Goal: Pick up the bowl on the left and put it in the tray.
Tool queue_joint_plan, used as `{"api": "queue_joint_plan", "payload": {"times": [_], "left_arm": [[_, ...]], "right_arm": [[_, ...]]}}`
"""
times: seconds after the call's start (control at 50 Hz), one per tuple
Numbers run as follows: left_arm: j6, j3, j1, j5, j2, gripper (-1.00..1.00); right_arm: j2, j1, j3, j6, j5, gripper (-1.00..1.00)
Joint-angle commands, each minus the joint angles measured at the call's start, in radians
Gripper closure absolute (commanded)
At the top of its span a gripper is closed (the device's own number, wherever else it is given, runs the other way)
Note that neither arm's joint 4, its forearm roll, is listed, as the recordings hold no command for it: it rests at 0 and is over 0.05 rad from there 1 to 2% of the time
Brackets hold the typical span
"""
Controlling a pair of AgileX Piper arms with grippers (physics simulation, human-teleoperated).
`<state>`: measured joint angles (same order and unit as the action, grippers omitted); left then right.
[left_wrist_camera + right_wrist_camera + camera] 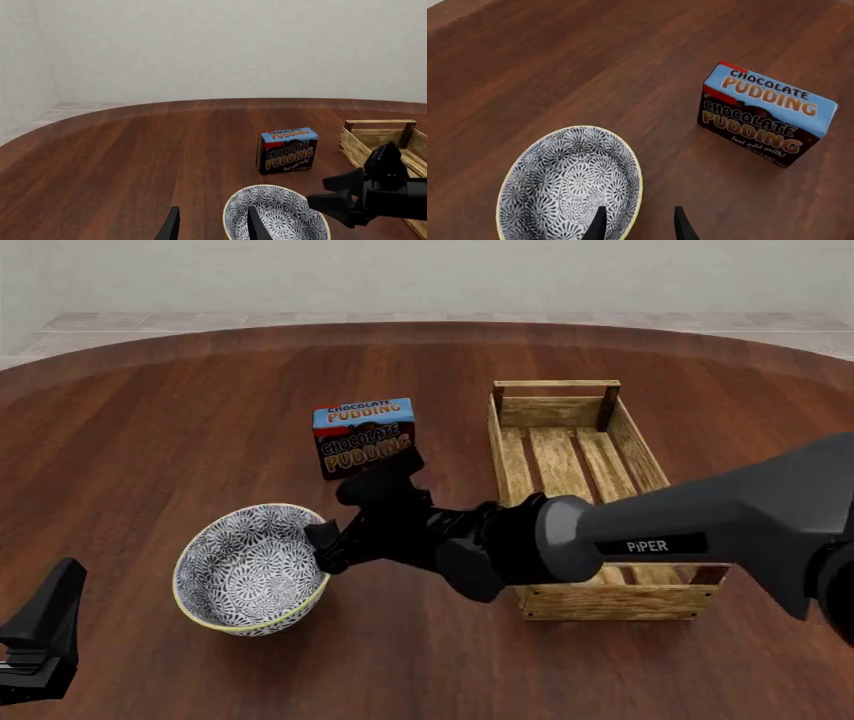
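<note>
The right arm [694, 525] is the item nearest the front camera. It enters from the right edge, crosses in front of the tray, and reaches to the left across the table.

The table [160, 420] is dark wood with a curved far edge.

The tray [505, 455] is a long light-wood crate with a slatted bottom. It stands right of centre with its long axis running away from the camera. The right arm hides part of its near end. Nothing is visible inside the exposed part.

The bowl [247, 570] rests on the table left of the tray and well apart from it. It is outside the tray. Its patterned interior faces up with a slight tilt toward the camera.

The pudding box [364, 435] stands upright on the table beyond the bowl, between the bowl and the tray's far end.

The right gripper [639, 227] is at the bowl's right rim. Its fingers are apart. In the right wrist view, one finger [598, 225] is over the bowl's interior and the other is outside the rim. Contact with the rim cannot be determined.

The left gripper [212, 225] is at the lower left corner of the front view, apart from the bowl. Its fingers are spread and hold nothing.
</note>
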<state>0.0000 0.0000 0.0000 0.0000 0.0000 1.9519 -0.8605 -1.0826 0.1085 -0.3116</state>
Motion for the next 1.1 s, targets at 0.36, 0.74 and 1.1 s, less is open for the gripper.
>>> {"api": "queue_joint_plan", "payload": {"times": [0.36, 0.74, 1.1], "left_arm": [[0.000, 0.000, 0.000, 0.000, 0.000, -1.00], [0.000, 0.000, 0.000, 0.000, 0.000, -1.00], [0.000, 0.000, 0.000, 0.000, 0.000, -1.00]], "right_arm": [[0.053, -0.005, -0.057, 0.024, 0.034, -1.00], [0.083, -0.024, -0.075, 0.050, 0.048, -1.00], [0.121, -0.031, -0.080, 0.063, 0.036, -1.00]]}}
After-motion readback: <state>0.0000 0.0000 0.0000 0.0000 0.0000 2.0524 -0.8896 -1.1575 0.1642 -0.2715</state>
